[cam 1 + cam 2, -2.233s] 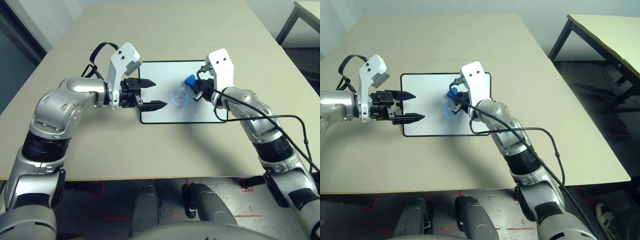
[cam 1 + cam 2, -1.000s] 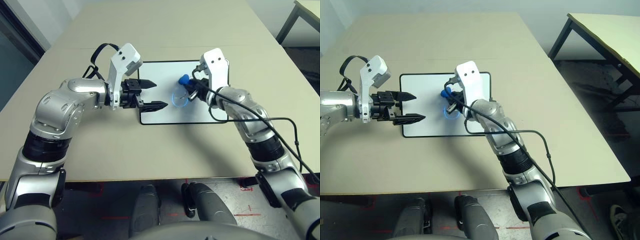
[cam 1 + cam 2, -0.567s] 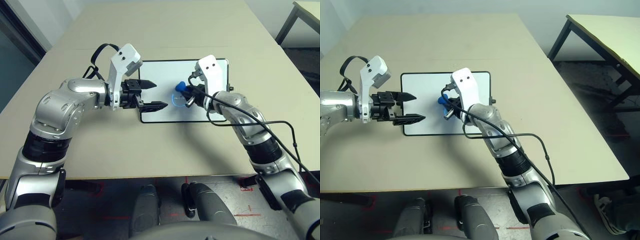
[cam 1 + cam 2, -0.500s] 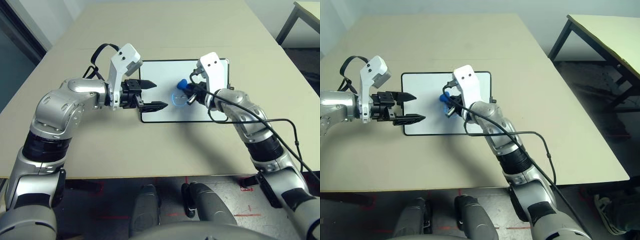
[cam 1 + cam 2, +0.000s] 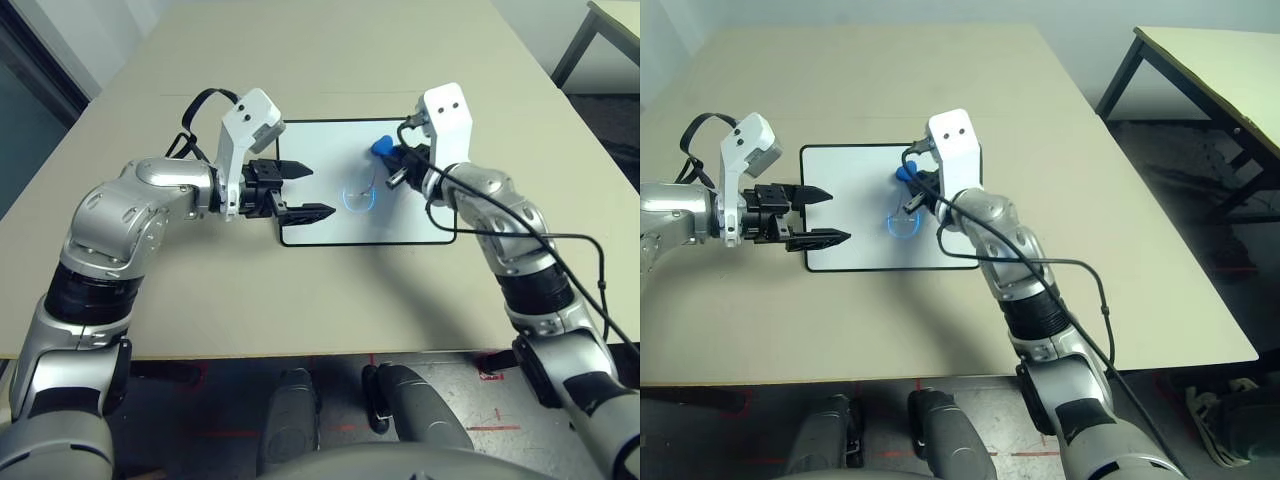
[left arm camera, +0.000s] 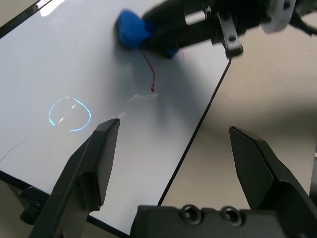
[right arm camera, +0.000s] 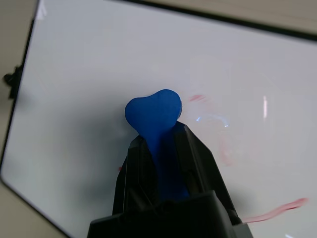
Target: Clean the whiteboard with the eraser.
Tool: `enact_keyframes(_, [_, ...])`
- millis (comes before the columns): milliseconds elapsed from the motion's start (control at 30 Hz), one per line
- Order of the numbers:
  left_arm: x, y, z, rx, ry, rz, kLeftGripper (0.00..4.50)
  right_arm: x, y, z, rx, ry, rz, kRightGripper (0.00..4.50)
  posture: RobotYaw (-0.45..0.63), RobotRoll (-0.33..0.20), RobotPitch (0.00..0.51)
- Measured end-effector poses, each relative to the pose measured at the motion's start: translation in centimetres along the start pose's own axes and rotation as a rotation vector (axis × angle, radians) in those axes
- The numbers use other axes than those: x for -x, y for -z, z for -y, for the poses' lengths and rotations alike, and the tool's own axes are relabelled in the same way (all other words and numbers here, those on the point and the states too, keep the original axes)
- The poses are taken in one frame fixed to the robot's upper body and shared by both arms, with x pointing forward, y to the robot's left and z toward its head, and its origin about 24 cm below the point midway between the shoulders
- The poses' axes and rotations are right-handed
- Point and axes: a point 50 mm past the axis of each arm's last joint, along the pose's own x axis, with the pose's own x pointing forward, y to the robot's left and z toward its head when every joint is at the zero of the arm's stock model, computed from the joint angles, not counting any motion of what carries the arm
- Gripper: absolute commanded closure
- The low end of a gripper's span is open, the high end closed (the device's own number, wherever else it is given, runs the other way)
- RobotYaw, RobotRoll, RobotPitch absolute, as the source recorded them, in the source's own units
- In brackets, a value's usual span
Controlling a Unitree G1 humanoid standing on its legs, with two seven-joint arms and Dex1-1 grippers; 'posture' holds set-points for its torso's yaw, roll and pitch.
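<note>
Whiteboard (image 5: 330, 215) cleaning is mid-stroke: the right gripper (image 7: 166, 161), clamped on the blue eraser (image 7: 153, 114), has swung back from mid-board toward the far right part, red streaks still unwiped, while the left gripper (image 5: 300, 190) hovers spread wide.

Looked like a lab or test room: plain beige table (image 5: 330, 60), second table (image 5: 1220, 60) at the side, red tape marks (image 5: 495, 372) on grey floor.

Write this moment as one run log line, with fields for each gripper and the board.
right gripper: shut on eraser over whiteboard | left gripper: open, at board's edge | board: red marks remain
</note>
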Motion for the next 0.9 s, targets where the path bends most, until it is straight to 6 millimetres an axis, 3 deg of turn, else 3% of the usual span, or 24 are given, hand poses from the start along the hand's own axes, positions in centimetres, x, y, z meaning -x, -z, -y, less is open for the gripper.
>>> enact_keyframes(267, [0.0,0.0,0.0,0.0,0.002,-0.002,0.0,-0.7,1.0,-1.4,-0.029,-0.071,-0.028,3.85,-0.02,0.0,0.151])
enact_keyframes(467, [0.1,0.0,0.0,0.0,0.005,-0.003,0.0,-1.0,1.0,-1.0,-0.021,-0.069,-0.018,3.86,-0.03,0.0,0.149])
enact_keyframes(700, [0.1,0.0,0.0,0.0,0.005,-0.003,0.0,0.3,-0.8,3.7,-0.001,0.103,0.033,3.86,-0.04,0.0,0.145])
enact_keyframes(900, [0.1,-0.1,0.0,-0.002,0.007,-0.002,0.0,0.8,-1.7,4.8,0.002,0.163,0.066,3.86,-0.04,0.0,0.143])
